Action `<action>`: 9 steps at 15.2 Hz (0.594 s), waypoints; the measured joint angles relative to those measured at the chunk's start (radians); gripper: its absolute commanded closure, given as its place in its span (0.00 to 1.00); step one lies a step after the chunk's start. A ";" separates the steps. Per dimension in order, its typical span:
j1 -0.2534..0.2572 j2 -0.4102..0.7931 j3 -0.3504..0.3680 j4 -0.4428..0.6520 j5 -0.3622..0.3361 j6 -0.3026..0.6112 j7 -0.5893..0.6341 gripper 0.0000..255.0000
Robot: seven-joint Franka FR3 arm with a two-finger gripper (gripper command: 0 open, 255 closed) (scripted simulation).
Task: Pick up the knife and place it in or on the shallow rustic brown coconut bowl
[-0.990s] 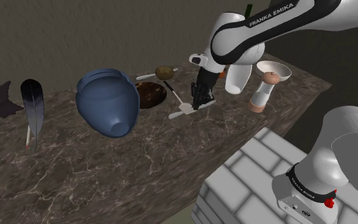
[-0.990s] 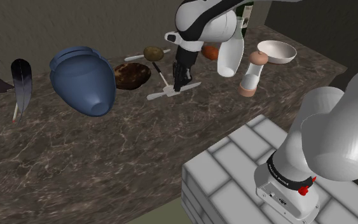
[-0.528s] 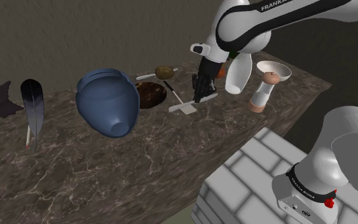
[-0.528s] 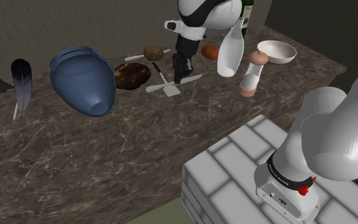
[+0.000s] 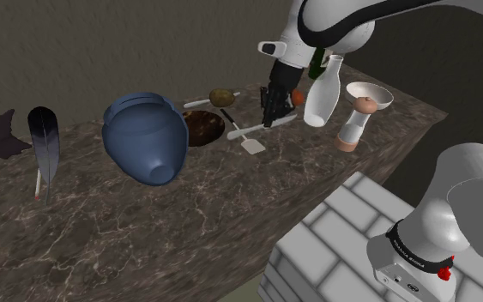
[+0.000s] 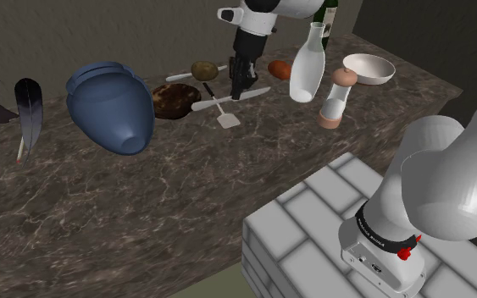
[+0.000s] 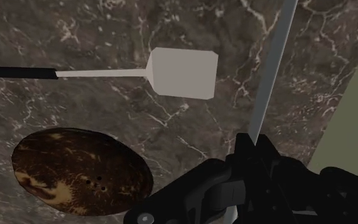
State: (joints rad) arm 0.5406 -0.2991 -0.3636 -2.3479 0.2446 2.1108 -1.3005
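Knife hangs clamped in the closed pincer, above the counter beside the brown bowl.

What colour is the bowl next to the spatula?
Dark brown with pale tan blotches. The bowl shows best in the wrist view.

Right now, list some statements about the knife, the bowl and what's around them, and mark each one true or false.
1. The gripper is shut on the knife. True.
2. The knife lies in the brown bowl. False: it is clasped in the gripper, off to the bowl's side.
3. A spatula lies flat on the marble counter. True.
4. The blue vase stands upright. False: it lies on its side.
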 measured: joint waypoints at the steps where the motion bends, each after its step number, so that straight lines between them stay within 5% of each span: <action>1: -0.001 -0.004 0.001 0.002 -0.002 -0.006 0.003 1.00; 9: 0.041 0.275 -0.009 0.311 0.100 -0.058 -0.013 1.00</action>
State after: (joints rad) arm 0.5814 -0.0237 -0.3728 -2.0371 0.3444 2.0528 -1.3140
